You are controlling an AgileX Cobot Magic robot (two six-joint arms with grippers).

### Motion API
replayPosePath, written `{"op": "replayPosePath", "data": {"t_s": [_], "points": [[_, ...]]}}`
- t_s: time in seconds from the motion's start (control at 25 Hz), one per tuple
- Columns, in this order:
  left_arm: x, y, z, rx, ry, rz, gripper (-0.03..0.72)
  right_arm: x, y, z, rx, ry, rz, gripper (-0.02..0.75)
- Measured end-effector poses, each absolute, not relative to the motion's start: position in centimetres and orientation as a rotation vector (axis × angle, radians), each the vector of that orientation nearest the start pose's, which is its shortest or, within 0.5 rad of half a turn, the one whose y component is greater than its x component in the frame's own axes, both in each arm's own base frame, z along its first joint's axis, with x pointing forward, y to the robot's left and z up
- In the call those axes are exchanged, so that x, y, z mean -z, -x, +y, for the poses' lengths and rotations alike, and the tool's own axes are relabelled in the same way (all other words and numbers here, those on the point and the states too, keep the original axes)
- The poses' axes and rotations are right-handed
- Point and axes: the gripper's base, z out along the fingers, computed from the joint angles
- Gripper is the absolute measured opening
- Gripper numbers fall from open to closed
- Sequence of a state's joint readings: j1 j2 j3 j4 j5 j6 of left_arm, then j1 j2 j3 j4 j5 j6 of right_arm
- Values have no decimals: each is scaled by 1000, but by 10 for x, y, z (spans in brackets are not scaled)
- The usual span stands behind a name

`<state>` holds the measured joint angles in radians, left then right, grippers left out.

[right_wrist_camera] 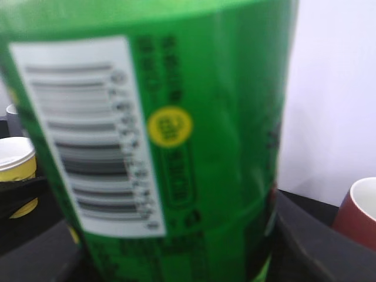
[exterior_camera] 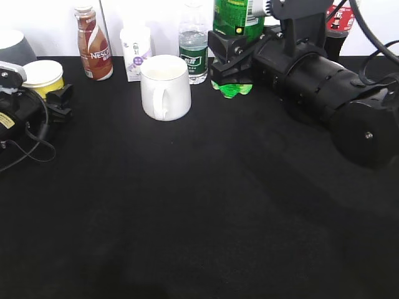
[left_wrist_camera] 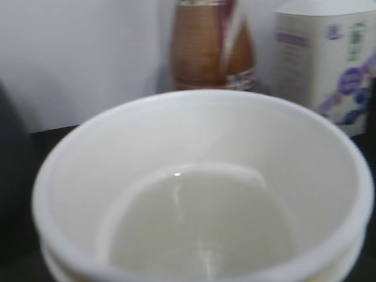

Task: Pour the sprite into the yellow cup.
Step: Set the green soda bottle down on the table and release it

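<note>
The sprite [exterior_camera: 235, 15], a tall green bottle, is held upright at the back centre, its base [exterior_camera: 232, 90] above the table. Its green label and white barcode patch fill the right wrist view [right_wrist_camera: 176, 153]. My right gripper [exterior_camera: 229, 57] is shut around its lower body. The yellow cup [exterior_camera: 43, 76] stands at the far left with my left gripper [exterior_camera: 55, 99] around it, one black finger against its right side. Its white inside fills the left wrist view [left_wrist_camera: 200, 200], where the fingers are hidden. The cup also shows in the right wrist view [right_wrist_camera: 16, 161].
A white mug [exterior_camera: 165, 87] with a handle stands between cup and sprite. Behind it are a brown Nescafe bottle [exterior_camera: 95, 43], a white carton [exterior_camera: 135, 53] and a clear bottle [exterior_camera: 193, 47]. A cola bottle [exterior_camera: 338, 22] is at the back right, and a red mug [right_wrist_camera: 361, 211] shows in the right wrist view.
</note>
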<state>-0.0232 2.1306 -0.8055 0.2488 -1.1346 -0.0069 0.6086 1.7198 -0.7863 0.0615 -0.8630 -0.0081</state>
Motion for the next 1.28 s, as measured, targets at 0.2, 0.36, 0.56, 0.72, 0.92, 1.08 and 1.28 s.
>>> {"op": "replayPosePath", "data": {"t_s": [0.2, 0.36, 0.56, 0.72, 0.92, 1.08, 1.28], "points": [[-102, -373, -30, 126, -301, 1660, 569, -225, -293, 199, -469, 411, 1519, 423], [-95, -364, -30, 130, -300, 1697, 601, -225, -293, 199, -469, 411, 1519, 422], [-95, -308, -26, 112, -210, 1775, 603, -225, -293, 197, -473, 381, 1526, 420], [-151, -253, -30, 102, -191, 1674, 602, -221, -304, 188, -382, 245, 1557, 420], [-203, -219, -44, 120, -248, 1751, 594, -189, -343, 175, -264, 144, 1621, 419], [-222, -200, -51, 140, -308, 1825, 593, -165, -365, 177, -283, 142, 1640, 419], [-239, -207, -53, 134, -304, 1831, 583, -138, -374, 189, -347, 184, 1652, 419]]}}
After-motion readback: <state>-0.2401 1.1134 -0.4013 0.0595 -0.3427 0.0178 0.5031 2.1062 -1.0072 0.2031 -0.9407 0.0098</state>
